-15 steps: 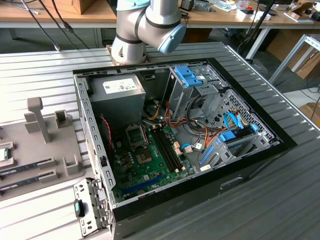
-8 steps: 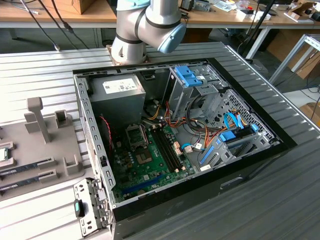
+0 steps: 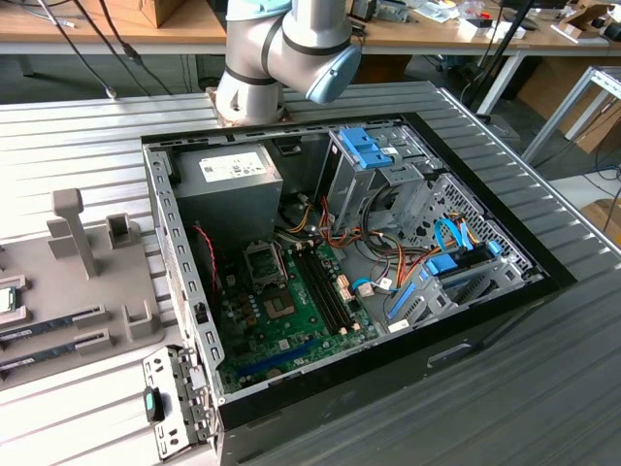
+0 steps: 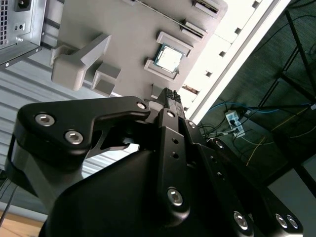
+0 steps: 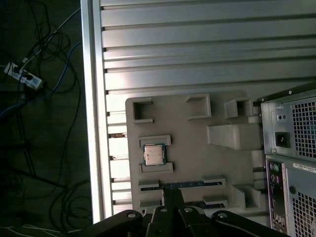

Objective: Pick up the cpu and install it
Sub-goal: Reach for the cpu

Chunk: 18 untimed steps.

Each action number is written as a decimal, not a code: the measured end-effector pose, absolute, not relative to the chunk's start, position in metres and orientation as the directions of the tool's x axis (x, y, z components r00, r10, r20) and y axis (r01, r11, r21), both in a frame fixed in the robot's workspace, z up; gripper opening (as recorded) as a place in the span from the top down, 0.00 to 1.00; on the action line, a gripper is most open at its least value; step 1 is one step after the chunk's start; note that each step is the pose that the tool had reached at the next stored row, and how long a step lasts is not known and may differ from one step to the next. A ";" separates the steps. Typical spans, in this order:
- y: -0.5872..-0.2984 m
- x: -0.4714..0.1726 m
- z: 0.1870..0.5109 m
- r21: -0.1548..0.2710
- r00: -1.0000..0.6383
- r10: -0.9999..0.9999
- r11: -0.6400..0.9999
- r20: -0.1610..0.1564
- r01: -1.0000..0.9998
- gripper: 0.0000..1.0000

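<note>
The cpu (image 5: 154, 154) is a small square chip with a silver top and a thin green rim. It lies flat between two low holders on the grey fixture tray (image 5: 197, 163), and in the second wrist view the cpu (image 4: 168, 57) sits in that same holder. My gripper (image 5: 171, 193) hangs above the tray, a short way off from the chip, with its black fingers shut together and nothing between them. In the second wrist view the gripper (image 4: 170, 95) points toward the tray. In the exterior view the cpu (image 3: 8, 299) is at the far left edge.
The open computer case (image 3: 184, 291) fills the middle of the exterior view, with the green motherboard (image 3: 310, 325), its metal-framed socket (image 3: 264, 262) and a grey power-supply box (image 3: 228, 189). Memory sticks (image 5: 192, 183) lie on the tray near the chip. The ribbed metal table (image 5: 197, 54) ends close to the tray.
</note>
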State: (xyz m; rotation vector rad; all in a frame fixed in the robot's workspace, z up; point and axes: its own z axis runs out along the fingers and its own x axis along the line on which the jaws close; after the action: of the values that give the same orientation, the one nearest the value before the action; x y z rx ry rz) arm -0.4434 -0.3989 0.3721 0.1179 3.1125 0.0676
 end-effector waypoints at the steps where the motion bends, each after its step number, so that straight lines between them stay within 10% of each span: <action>1: -0.399 -0.443 0.372 0.044 -0.997 0.076 0.996 -0.024 0.075 0.89; 18: -0.399 -0.443 0.369 0.044 -0.997 0.076 0.996 -0.024 0.075 0.89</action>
State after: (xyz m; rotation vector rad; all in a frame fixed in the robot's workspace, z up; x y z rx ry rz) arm -0.4435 -0.3989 0.3685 0.1180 3.1125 0.0676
